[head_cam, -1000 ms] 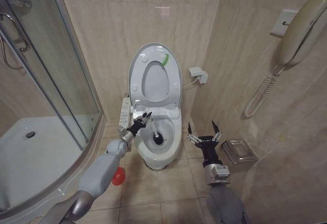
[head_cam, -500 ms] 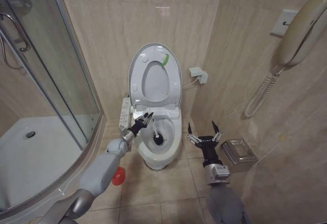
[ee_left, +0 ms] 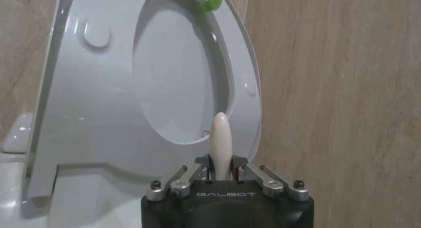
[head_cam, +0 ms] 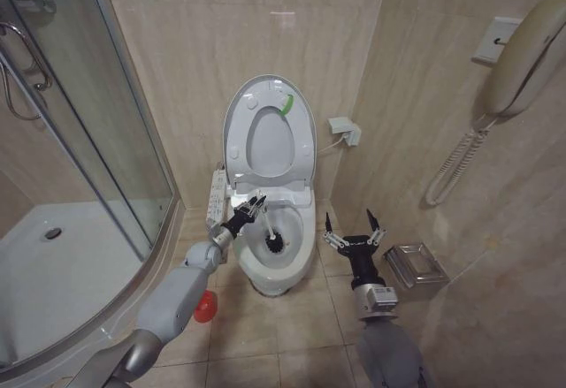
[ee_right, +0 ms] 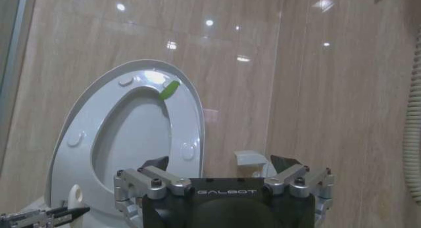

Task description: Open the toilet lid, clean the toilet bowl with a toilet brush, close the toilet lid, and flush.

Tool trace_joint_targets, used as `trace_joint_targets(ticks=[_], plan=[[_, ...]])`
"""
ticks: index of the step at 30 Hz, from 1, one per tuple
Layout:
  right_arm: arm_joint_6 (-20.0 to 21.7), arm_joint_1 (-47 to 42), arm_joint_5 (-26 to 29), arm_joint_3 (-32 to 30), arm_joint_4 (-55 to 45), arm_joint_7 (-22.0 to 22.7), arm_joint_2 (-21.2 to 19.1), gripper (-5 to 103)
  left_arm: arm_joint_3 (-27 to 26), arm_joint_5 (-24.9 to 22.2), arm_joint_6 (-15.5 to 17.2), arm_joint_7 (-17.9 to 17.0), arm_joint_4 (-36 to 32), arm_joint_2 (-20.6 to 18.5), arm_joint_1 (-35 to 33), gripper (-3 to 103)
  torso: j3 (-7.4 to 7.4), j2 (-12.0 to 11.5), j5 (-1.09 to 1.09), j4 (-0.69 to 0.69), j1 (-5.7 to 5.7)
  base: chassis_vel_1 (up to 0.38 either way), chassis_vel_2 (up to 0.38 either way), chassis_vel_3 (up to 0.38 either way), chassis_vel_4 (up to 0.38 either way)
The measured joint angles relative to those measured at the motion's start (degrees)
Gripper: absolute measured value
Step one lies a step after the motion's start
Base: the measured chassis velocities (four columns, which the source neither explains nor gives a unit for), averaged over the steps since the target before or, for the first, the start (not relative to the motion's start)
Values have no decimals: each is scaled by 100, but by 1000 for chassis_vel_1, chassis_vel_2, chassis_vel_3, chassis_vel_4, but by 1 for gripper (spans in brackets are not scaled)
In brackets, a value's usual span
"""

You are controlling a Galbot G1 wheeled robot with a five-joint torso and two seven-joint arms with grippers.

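The toilet lid stands raised against the back wall, its green strip near the top. Below it, the white toilet bowl lies uncovered. My left gripper is shut on the toilet brush's white handle over the bowl's left rim, and the dark bristle head is down inside the bowl. In the left wrist view the handle end sticks up between the fingers of the left gripper, with the lid behind. My right gripper hangs open to the right of the bowl, also seen as right gripper.
A red cup holder stands on the floor left of the toilet. The button panel runs along the bowl's left side. A glass shower enclosure is at left. At right are a metal tray and a wall phone.
The left gripper and the brush have barely shifted over the bowl. The whole picture has nudged slightly, so the camera moved. The right arm is still.
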State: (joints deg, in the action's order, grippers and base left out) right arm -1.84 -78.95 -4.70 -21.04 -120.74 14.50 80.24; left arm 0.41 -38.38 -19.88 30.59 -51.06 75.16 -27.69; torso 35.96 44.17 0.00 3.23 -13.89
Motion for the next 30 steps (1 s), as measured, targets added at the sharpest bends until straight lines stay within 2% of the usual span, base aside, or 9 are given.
trace_joint_targets(ticks=[17, 27, 30], plan=[[0, 0, 0, 0, 0, 0, 0, 100, 0, 6, -2, 26, -41, 1, -15, 20, -1, 0, 0, 1, 2, -2, 2, 2, -3], [0, 1, 0, 0, 0, 0, 0, 100, -3, 15, -1, 75, -54, -10, -70, 20, 2, -2, -1, 1, -5, -81, 99, 85, -86], [0, 1, 0, 0, 0, 0, 0, 100, -3, 26, 2, 94, -75, -9, -110, 20, 1, -2, 0, -3, -2, -32, 45, 20, 25]])
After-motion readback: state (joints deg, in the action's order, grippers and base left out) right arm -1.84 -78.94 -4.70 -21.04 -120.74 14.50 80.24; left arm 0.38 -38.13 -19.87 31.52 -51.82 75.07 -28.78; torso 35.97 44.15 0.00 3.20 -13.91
